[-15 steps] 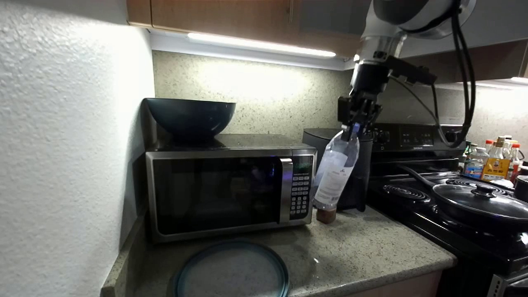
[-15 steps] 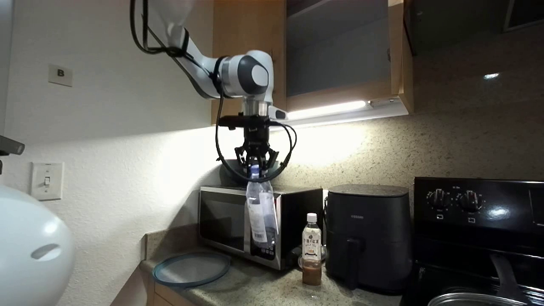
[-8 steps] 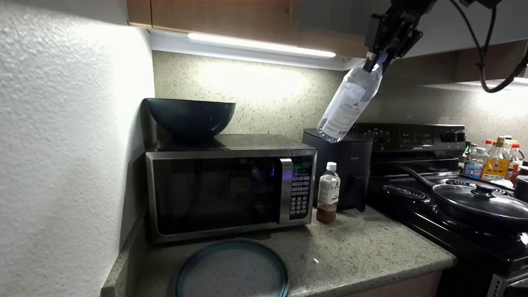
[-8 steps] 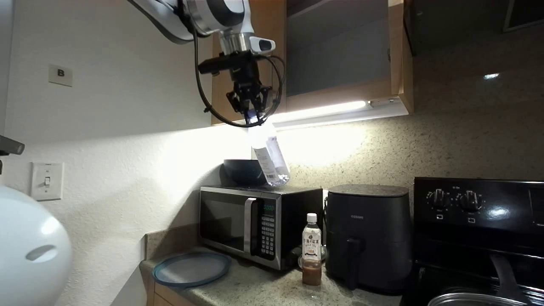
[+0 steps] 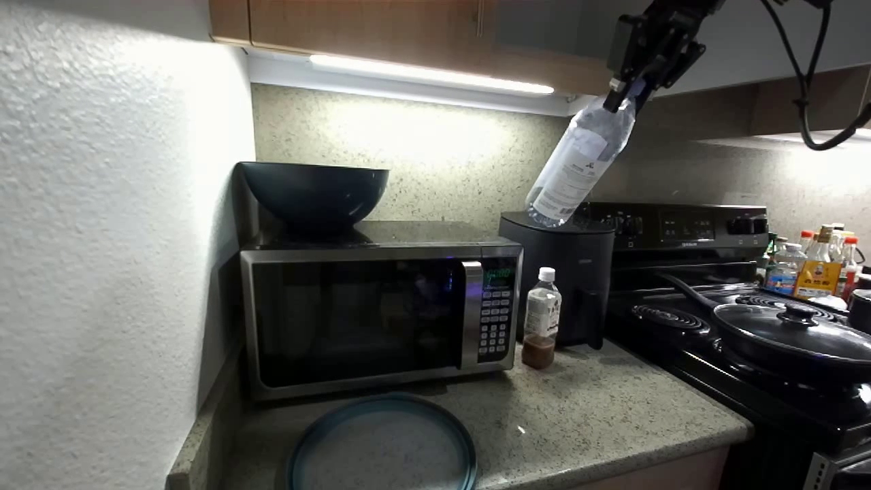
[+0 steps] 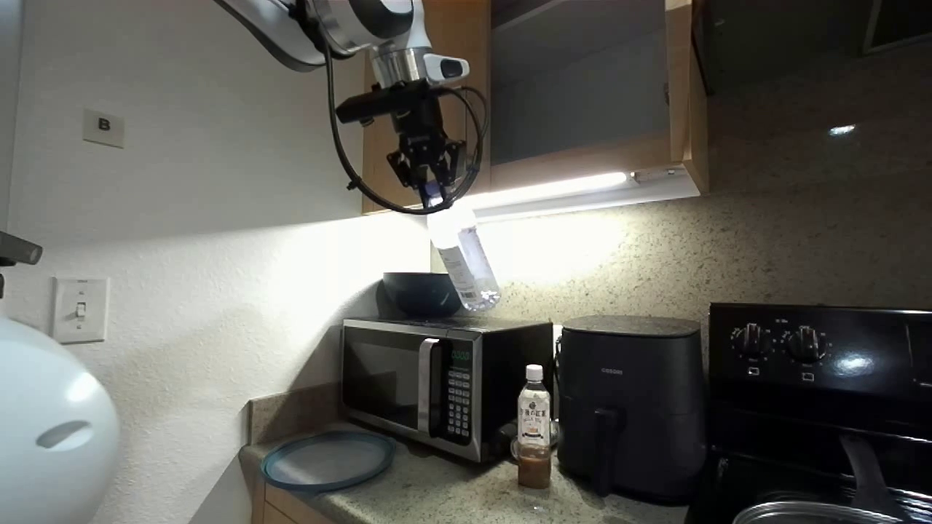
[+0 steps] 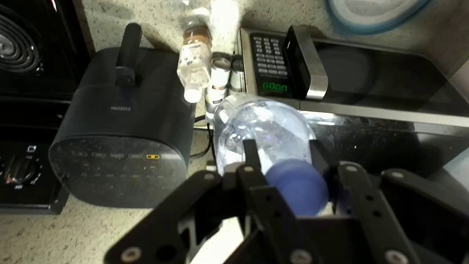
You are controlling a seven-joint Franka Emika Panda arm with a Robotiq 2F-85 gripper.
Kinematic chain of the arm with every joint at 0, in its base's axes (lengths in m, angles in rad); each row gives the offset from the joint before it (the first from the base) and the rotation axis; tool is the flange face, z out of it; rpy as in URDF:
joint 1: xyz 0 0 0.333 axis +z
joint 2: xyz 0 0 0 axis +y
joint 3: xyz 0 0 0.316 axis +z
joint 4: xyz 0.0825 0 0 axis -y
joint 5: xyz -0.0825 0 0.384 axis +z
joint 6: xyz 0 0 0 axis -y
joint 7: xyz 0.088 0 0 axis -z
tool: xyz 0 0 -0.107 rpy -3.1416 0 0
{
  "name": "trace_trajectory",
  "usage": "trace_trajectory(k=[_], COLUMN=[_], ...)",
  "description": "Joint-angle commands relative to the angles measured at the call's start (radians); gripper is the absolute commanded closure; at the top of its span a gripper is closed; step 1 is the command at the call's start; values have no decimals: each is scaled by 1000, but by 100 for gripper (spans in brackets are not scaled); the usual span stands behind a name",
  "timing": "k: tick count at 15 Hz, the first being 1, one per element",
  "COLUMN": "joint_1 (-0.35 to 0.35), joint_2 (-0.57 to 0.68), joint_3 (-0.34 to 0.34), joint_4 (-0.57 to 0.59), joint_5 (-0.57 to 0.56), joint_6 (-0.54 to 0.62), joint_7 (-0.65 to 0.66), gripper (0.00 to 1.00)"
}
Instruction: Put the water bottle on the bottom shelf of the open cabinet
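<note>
The open cabinet hung high on the far side; the surface of its bottom shelf could not be seen from so low. Below, the bench carried the microwave at left and the black air fryer to its right. A dark bowl sat on top of the microwave, and a blue-rimmed disc lay on its near side. The water bottle, clear with a white label and a blue cap, was in the air, tilted, its base seemingly lower than the cabinet's bottom edge. A shorter bottle, brown in its lower part, stood at the near side of the gap between microwave and air fryer. The fingers were clenched on the water bottle's neck, one on either side, next to the cap.

I judged the pick done and the carry in hand, with the placing not begun. The next move seemed to call for more height, until the base could pass over the cabinet's bottom edge, then a reach far into the opening, with the tilt taken out so the base would meet the shelf flat.
</note>
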Motion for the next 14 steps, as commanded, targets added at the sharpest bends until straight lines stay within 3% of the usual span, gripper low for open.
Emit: trace_trajectory(k=[1, 6, 10, 13, 14], joint_1=[-49, -114, -195, -303, -237], joint_2=[-46, -93, -66, -31, -48], joint_3=[29, 49, 71, 119, 82], joint_4=[31, 64, 49, 29, 49], joint_5=[-73, -134, -166, -203, -154], joint_6=[93, 262, 516, 729, 618], joint_7=[55, 135, 218, 306, 225], gripper=[87, 87, 87, 87, 62])
